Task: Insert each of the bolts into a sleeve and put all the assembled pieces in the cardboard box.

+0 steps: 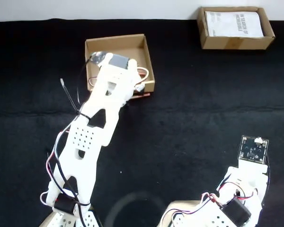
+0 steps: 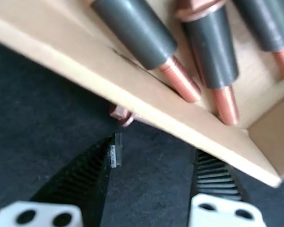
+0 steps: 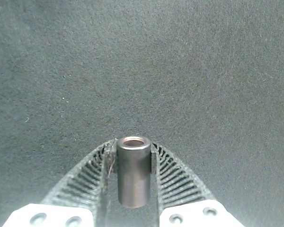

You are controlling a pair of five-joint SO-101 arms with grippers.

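Sleeve (image 3: 134, 175): your right gripper (image 3: 132, 146) is clenching it between its jaws; left gripper (image 2: 156, 146) is gaping, cardboard box (image 2: 75, 66) just ahead.

left arm (image 1: 92, 127) stretching far forward, left gripper (image 2: 154, 156) hanging with fingers (image 2: 80, 175) spread apart, right arm (image 1: 236, 198) sitting folded back, right gripper (image 3: 132, 151) pinching a sleeve (image 3: 133, 179)
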